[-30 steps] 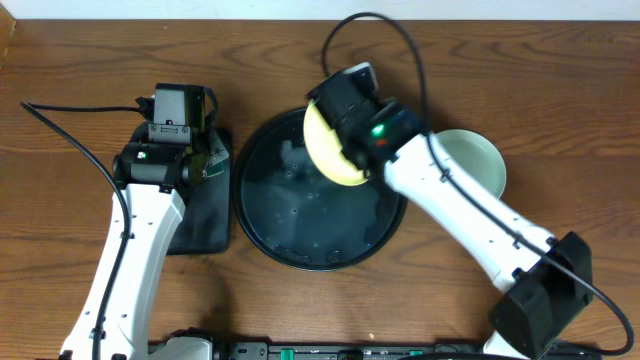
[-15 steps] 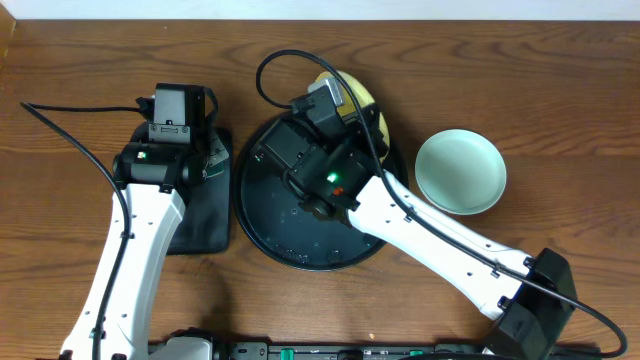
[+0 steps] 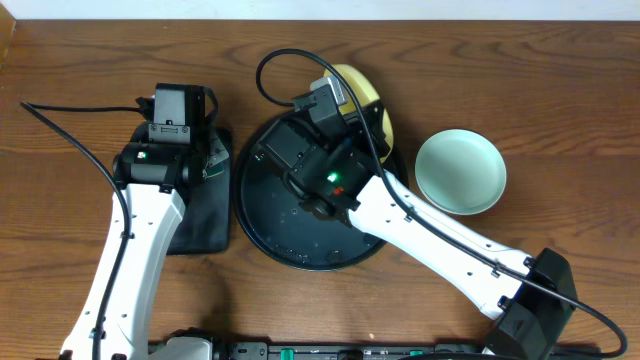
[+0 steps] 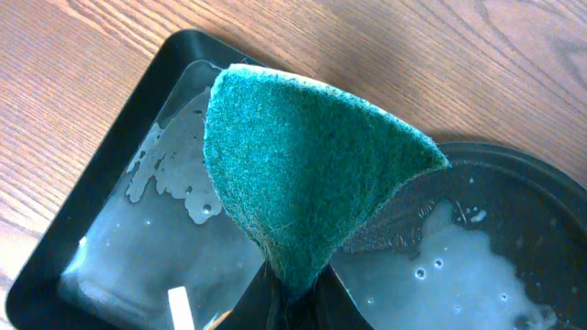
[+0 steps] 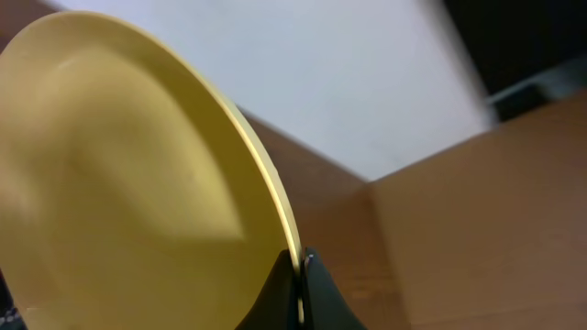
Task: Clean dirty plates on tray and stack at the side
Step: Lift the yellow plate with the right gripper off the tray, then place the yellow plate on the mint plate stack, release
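Left side: the left arm reaches over the small tray (image 3: 200, 230), a rectangular black one that lies on the tabletop (image 3: 80, 60) just beside the round tray (image 3: 290, 235). In the left wrist view the left gripper (image 4: 293, 298) is closed on the lower end of a green sponge (image 4: 303, 174). The sponge is folded into a cone that widens away from the jaws. It hangs above the inner end of the small tray, next to the round tray's rim. A shallow film of water (image 4: 138, 247) covers part of the small tray's floor.

Centre: the round tray is glossy and wet, with small bubbles across its floor. No plate lies flat on the part of it that shows; the right arm covers its upper middle.

Right of centre: the right arm crosses the round tray from the lower right. The right gripper (image 5: 298, 275) is clamped on the rim of the yellow plate (image 3: 365, 95), one finger on each face. The plate is held off the surface and steeply tilted, over the far right edge of the round tray. In the right wrist view its hollow face shows plain yellow, with no mark that can be made out.

Right side: a mint plate (image 3: 460, 170) sits flat on the tabletop, hollow side up, just beside the round tray and not touching it. Whether a second plate lies under it cannot be told.
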{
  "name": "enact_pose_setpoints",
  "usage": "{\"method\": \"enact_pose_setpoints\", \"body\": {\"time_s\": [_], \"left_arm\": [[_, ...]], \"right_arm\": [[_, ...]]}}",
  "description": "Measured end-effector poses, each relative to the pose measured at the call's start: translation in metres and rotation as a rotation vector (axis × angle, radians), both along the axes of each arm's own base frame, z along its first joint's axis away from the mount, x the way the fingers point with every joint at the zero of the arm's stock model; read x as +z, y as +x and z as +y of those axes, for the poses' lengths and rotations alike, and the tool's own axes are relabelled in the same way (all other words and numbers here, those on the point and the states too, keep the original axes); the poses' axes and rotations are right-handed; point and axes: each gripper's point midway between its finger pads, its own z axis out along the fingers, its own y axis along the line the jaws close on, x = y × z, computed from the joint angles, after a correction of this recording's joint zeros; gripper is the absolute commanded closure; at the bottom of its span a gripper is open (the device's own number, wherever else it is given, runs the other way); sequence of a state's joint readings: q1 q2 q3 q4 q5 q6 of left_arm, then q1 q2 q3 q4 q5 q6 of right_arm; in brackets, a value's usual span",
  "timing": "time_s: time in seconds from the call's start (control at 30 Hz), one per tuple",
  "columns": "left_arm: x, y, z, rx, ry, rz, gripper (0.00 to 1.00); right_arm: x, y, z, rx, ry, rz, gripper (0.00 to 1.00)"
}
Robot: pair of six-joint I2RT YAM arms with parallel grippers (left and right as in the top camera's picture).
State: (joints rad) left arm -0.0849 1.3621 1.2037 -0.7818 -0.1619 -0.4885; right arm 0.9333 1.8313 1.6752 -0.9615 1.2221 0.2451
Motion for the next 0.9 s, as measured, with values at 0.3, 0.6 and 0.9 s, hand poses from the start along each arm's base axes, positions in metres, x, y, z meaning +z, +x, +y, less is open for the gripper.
{"method": "enact_pose_setpoints", "body": {"time_s": [0.3, 0.6, 0.9], "left_arm": [[0.0, 0.0, 0.0, 0.0, 0.0, 0.0, 0.92], [-0.003, 0.0, -0.012, -0.034, -0.058, 0.009, 0.93], [-0.024, 0.004, -0.019, -0.054, -0.09, 0.074, 0.93]], "right_arm": [[-0.067, 0.016, -0.004, 0.021, 0.334, 0.297, 0.99], [-0.163, 0.01, -0.013, -0.023, 0.695, 0.587, 0.99], [-0.167, 0.004, -0.05, -0.117, 0.881, 0.7, 0.99]]}}
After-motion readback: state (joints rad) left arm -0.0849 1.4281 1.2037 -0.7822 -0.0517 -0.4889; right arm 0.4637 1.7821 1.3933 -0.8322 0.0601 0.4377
